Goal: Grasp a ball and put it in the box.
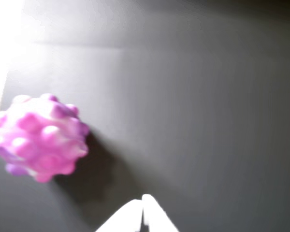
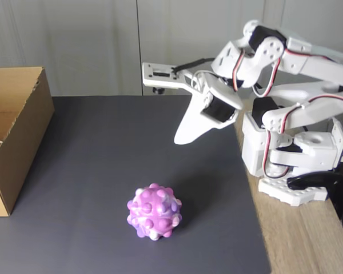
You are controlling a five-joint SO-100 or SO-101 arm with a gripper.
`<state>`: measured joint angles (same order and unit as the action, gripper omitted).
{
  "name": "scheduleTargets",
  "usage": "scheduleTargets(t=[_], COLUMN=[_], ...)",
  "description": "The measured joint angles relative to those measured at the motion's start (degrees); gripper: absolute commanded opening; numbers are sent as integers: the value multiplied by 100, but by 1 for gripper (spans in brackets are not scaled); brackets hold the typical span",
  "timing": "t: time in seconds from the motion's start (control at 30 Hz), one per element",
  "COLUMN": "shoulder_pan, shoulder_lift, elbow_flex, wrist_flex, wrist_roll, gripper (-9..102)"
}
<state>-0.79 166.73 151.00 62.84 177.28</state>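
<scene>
The ball (image 2: 154, 211) rests on the dark mat (image 2: 131, 148) in the lower centre of the fixed view, free of any contact. In the wrist view the ball (image 1: 38, 137) sits at the left edge of the frame, well off the axis of the end effector (image 1: 144, 212). The box (image 2: 14, 137) stands at the left edge of the fixed view, open side up, well apart from the ball.

Risk assessment: the ball is round, knobbly and looks soft. A descent that lands off-centre is likely to nudge it so that it rolls across the mat. The offset seen in the wrist view suggests a sideways correction is required before descent. A clenched end effector pushed down onto the ball would deflect it rather than capture it; the jaws must spread first. Glare at the upper left of the wrist view may obscure the ball's edge.

Arm pose: the arm is folded back over its base on the wooden counter (image 2: 297, 240) at the right of the fixed view. The end effector (image 2: 180, 138) hangs above the mat, pointing roughly level and to the left, up and to the right of the ball. Both views show its fingers pressed together, clenched on nothing.
</scene>
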Motion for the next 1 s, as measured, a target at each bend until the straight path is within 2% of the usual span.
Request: scheduleTargets(t=[0.27, 0.7, 1.0], shoulder_pan=[-1063, -1819, -1644], shoulder_lift=[-809, -2786, -2971], elbow_flex=[-835, -1582, -1266], wrist_flex=[-123, -1512, -1784], wrist_roll=[-246, -316, -167], gripper=[0, 1, 31])
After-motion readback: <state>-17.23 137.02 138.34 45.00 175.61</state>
